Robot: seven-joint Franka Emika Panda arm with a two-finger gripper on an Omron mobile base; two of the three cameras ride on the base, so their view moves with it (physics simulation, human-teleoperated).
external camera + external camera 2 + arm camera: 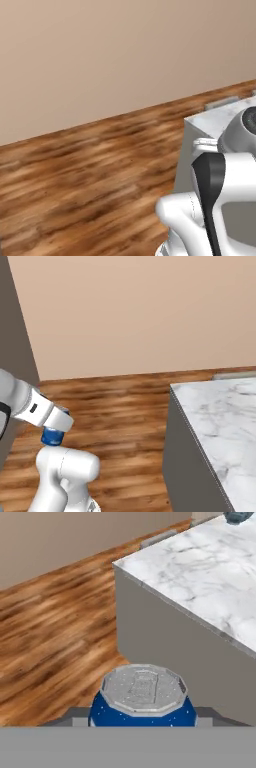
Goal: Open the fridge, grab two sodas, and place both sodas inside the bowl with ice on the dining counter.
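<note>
My gripper (53, 432) is shut on a blue soda can (52, 437), held low over the wooden floor to the left of the dining counter (220, 411). In the hand view the can's silver lid (143, 688) sits between the grey fingertips (75, 716), with the blue body below it. The counter's white veined marble top (200, 572) lies ahead and to the right, its grey side wall (165, 647) close by. At the counter's far end a small blue-grey round thing (238, 516) is cut by the frame; I cannot tell whether it is the bowl. The fridge and second soda are out of view.
Wooden floor (85, 170) runs to a beige wall (125, 55). The counter corner (210, 122) stands right behind my arm. A flat grey piece (234, 375) lies on the floor past the counter. A dark panel (12, 331) rises at the left edge.
</note>
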